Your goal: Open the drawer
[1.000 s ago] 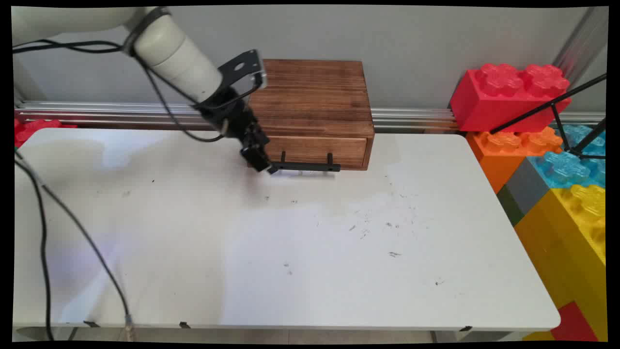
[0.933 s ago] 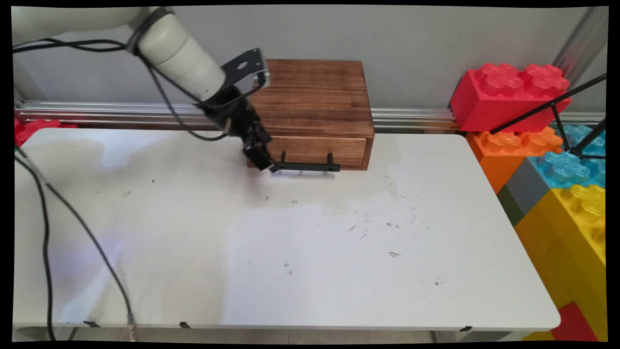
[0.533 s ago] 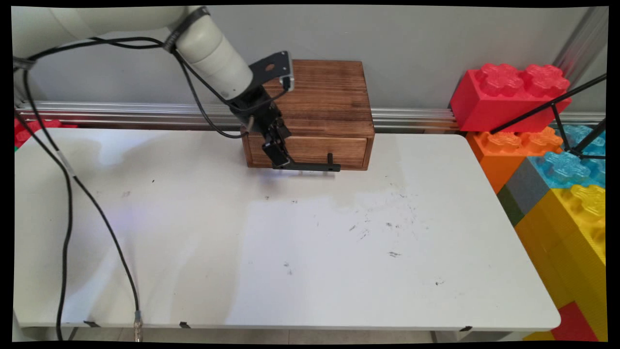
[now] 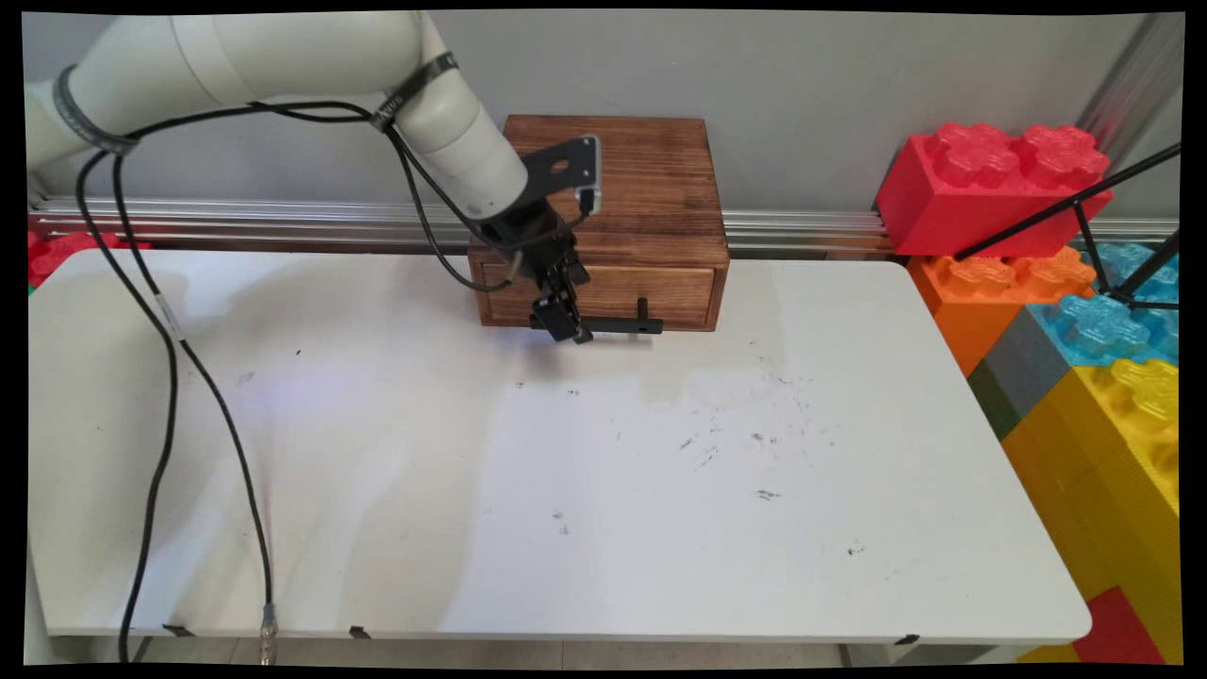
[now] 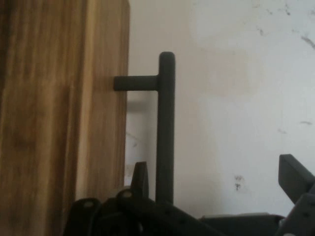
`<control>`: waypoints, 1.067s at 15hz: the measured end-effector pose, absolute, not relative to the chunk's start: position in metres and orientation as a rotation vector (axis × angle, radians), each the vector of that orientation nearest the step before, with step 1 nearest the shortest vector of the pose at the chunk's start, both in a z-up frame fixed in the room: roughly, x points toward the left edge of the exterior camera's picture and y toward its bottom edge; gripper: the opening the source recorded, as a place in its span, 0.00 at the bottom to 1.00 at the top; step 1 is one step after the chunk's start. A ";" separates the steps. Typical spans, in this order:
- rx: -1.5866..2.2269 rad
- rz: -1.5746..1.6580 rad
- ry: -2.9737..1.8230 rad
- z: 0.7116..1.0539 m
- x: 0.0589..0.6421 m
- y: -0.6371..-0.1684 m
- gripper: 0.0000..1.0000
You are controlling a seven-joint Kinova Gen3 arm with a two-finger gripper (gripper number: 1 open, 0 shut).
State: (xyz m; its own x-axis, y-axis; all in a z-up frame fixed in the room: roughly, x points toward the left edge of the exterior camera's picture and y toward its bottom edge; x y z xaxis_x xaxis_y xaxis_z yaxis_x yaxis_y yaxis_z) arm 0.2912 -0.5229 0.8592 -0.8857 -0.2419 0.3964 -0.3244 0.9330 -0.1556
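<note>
The black gripper (image 4: 566, 332) is down low at the front of a brown wooden box (image 4: 613, 170). The box sits at the far side of the white table (image 4: 566, 528), close to the wall. It has one drawer (image 4: 669, 288) with a long black handle (image 4: 618, 325) across its front.

The gripper is at the left end of that handle. In the hand view, the gripper (image 5: 215, 164) is spread wide. One finger (image 5: 140, 176) pokes into the gap between the drawer's wood (image 5: 59, 123) and the handle (image 5: 166, 128). The other finger (image 5: 295, 176) is far off on the other side. So the bar sits between the two fingers, but they are not squeezing it. Nothing is held.

The drawer looks pushed all the way in, with its front flat against the box.

Black cables (image 4: 170, 358) hang from the white arm (image 4: 283, 57) down over the left of the table. Big toy bricks (image 4: 990, 179) in red, orange, blue and yellow are stacked off the right side.
</note>
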 end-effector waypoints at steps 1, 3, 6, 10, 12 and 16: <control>0.400 0.305 -2.717 0.856 0.290 -0.523 1.00; 0.372 0.302 -2.726 0.849 0.287 -0.524 1.00; 0.346 0.302 -2.733 0.839 0.284 -0.524 1.00; 0.326 0.321 -2.737 0.829 0.282 -0.525 1.00; 0.320 0.331 -2.738 0.826 0.282 -0.525 1.00; 0.307 0.349 -2.743 0.817 0.282 -0.525 1.00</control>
